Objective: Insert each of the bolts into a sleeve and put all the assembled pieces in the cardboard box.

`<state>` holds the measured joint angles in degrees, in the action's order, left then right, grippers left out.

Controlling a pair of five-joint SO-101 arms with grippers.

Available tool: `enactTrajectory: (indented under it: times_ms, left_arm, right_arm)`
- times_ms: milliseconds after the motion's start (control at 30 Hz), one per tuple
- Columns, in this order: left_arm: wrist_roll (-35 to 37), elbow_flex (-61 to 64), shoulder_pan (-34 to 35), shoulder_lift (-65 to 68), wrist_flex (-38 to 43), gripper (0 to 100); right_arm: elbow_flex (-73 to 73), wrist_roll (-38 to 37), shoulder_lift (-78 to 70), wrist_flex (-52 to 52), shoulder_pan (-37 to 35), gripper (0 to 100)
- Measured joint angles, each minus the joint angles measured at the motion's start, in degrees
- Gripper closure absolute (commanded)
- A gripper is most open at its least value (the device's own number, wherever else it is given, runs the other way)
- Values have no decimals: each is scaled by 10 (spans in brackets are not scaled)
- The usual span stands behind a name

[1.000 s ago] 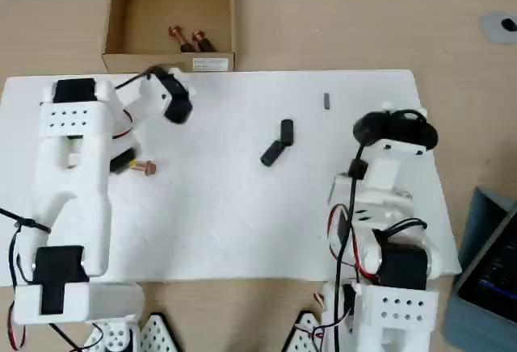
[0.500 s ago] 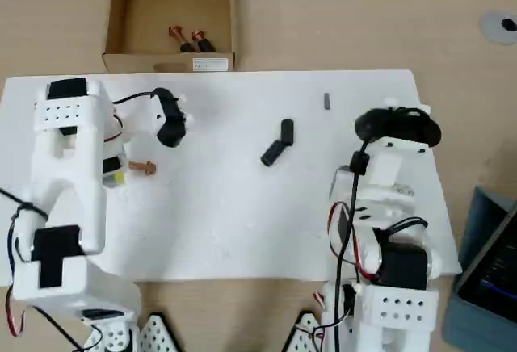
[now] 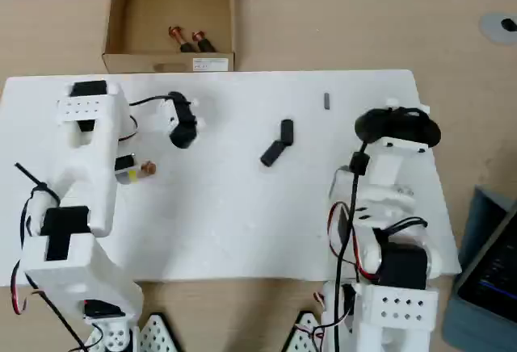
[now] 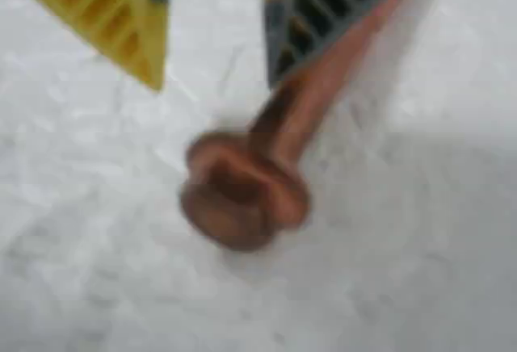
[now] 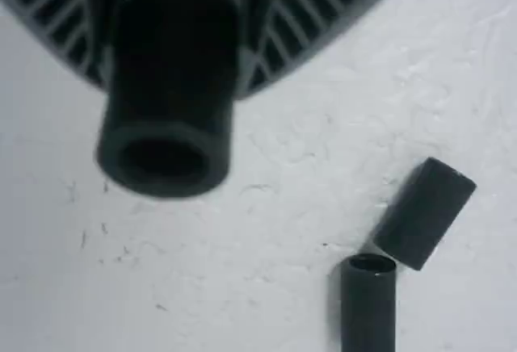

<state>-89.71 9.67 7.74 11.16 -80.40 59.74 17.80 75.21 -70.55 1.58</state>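
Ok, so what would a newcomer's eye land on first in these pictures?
First, the copper bolt lying on the white surface, with the left hand open close over it. Then the right hand, clamped on a black sleeve whose open end faces the wrist camera, with two loose sleeves lying nearby. Two assembled pieces lie in the cardboard box beyond the surface's far edge.
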Motion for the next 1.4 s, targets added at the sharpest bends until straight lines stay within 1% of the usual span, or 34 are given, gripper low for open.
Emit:
enactTrajectory:
  times_ms: [233,667,1033,1100,1200,1400]
  left_arm:
    - [4,-11,-26,0,0,907]
    - [4,-11,-28,1,0,907]
    - [4,-71,-28,94,13,908]
    - [4,-74,-28,98,12,926]
    - [4,-75,-28,101,11,999]
    - [11,-74,-28,102,10,995]
  right_arm:
    - [0,0,0,0,0,989]
    - [0,0,0,0,0,989]
    - [0,0,0,0,0,989]
    - [0,0,0,0,0,989]
    - [0,0,0,0,0,989]
    - [0,0,0,0,0,989]
